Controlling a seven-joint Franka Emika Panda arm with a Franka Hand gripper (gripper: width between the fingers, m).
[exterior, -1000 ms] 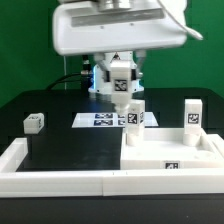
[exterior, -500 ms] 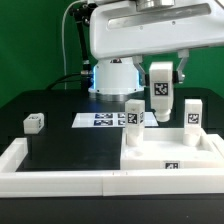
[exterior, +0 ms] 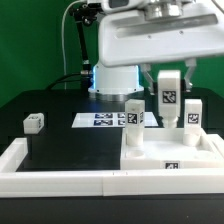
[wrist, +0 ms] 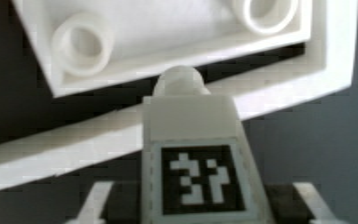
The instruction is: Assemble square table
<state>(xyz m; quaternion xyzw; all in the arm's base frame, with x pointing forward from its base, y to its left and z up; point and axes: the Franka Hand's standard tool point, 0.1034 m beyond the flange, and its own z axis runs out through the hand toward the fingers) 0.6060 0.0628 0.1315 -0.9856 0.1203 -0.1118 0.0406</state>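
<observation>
My gripper (exterior: 168, 84) is shut on a white table leg (exterior: 168, 100) with a black-and-white tag and holds it upright in the air. The leg hangs over the front edge of the white square tabletop (exterior: 150, 158), between two other tagged legs that stand upright on it, one on the exterior view's left (exterior: 133, 120) and one on its right (exterior: 192, 115). In the wrist view the held leg (wrist: 194, 130) fills the middle between my fingers (wrist: 108, 200). Its tip points at the tabletop's edge (wrist: 158, 55), between two round corner holes (wrist: 82, 42).
A small white tagged block (exterior: 34, 122) lies alone on the black surface at the exterior view's left. The marker board (exterior: 100, 120) lies behind the tabletop. A long white rail (exterior: 50, 172) borders the front and left of the black surface.
The arm has carried the held leg from the back centre toward the exterior view's right and slightly lower, so it now hangs between the two standing legs.
</observation>
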